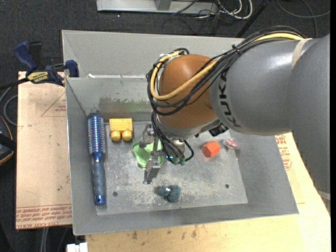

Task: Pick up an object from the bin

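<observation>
The tool (151,168), open or closed I cannot tell, hangs mid-floor in the grey metal bin (268,193) against the translucent green plastic piece (140,155) on its left, probably light, stiff and slick, best pinched across its thin rim, a dark grey lump (169,193) nearby.

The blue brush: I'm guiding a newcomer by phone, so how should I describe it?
Start at the grey metal bin and find its wall at the view's left. Along that wall lies the blue brush, long and slim, bristled head toward the view's top. The yellow block beside its head is short and squat.
</observation>
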`<state>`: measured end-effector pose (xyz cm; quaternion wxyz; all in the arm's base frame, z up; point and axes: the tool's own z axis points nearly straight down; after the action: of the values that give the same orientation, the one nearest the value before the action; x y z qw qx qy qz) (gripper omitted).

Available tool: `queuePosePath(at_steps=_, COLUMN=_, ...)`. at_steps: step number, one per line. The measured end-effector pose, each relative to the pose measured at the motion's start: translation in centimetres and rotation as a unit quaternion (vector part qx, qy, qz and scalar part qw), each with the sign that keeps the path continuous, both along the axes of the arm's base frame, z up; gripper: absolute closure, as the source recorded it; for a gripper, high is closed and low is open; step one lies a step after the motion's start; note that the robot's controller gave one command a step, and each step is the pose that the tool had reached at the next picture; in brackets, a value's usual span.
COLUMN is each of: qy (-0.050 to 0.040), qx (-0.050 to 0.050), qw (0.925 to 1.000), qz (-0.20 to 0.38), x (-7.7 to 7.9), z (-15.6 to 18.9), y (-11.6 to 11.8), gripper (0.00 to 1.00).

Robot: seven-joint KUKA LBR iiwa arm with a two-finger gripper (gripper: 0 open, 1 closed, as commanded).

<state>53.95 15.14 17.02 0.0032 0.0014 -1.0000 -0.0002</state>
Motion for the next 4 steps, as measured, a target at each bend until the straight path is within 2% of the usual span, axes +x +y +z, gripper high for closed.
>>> queuePosePath(at_steps=1, qy=0.0022, qx=-0.002, qw=1.0000, qz=0.006, x=-5.3, z=-5.4, y=-5.2, gripper=0.00)
queuePosePath(at_steps=2, qy=-0.0023, qx=-0.001, qw=0.9995, qz=0.031, x=-2.6, z=-8.6, y=-11.6, gripper=0.00)
queuePosePath(at_steps=3, qy=-0.0157, qx=0.000, qw=0.9968, qz=0.078, x=-4.9, z=-9.3, y=-9.0, gripper=0.00)
queuePosePath(at_steps=4, qy=-0.0098, qx=0.001, qw=0.9968, qz=0.079, x=-5.2, z=-9.5, y=-8.8, gripper=1.00)
